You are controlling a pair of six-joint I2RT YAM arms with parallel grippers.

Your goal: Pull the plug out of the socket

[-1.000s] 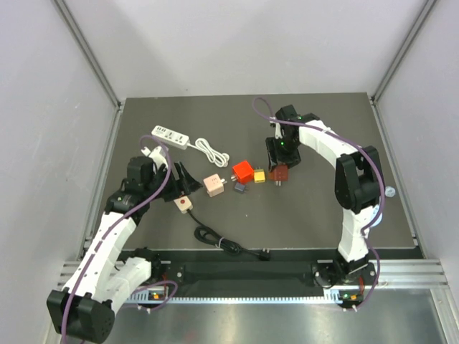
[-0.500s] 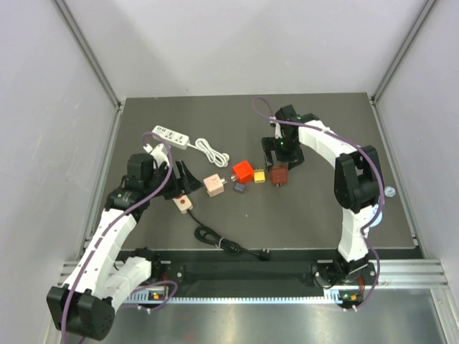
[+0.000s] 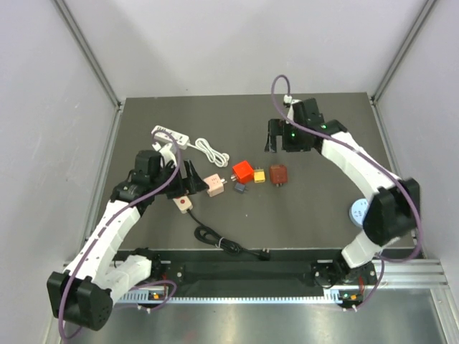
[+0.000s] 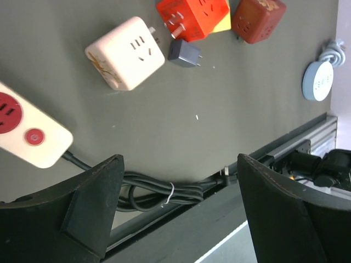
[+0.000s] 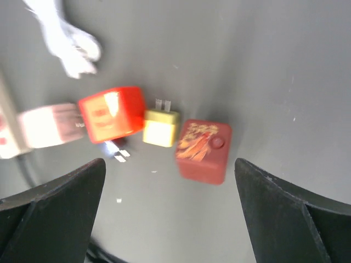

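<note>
Task item: yellow plug, out of any socket, lying on the dark table mid-field, two bare prongs pointing toward the far side. Sits in a short row, pressed against a red cube socket on the left-arm side and just beside a brown-red cube socket on the right-arm side. Cannot tell whether it touches the brown-red one.

Just near-side of the red cube: small grey plug, loose, prongs showing. Next over toward the left arm: pink cube socket, standing apart from both.

Right gripper: above the table on the far side of the row, fingers spread wide, nothing between them, touching nothing.

Left gripper: well above the table beside the pink cube, fingers also spread wide, gripping nothing. Directly by it: white power strip with red outlet, with its black cable bundled along the near edge.

Further out: second white power strip at the far left with a coiled white cable beside it. Round pale-blue socket near the right edge, well apart from the row, partly hidden behind the right arm in the top view.
</note>
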